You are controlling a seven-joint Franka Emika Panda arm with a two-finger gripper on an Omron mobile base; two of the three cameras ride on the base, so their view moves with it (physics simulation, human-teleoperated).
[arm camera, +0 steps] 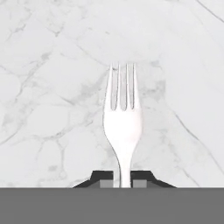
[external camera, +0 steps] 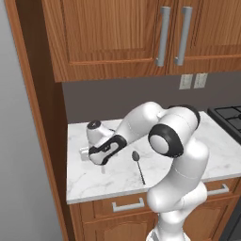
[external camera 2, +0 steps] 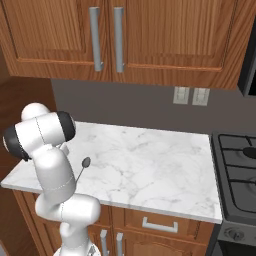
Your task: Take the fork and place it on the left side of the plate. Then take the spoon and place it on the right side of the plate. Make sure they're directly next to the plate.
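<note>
The pale fork lies on the marble counter with its tines pointing away from the hand. My gripper is slightly open around the fork's handle, one dark fingertip on each side. In the left base view the gripper reaches down to the counter's left part, and the arm covers the fork there. The dark spoon lies just right of the hand, bowl toward the wall; its bowl also peeks out beside the arm in the right base view. The plate is out of view.
A black stove borders the counter on the right. Wooden wall cabinets hang above, and a tall wooden panel closes the counter's left end. The counter's front edge is near the spoon's handle.
</note>
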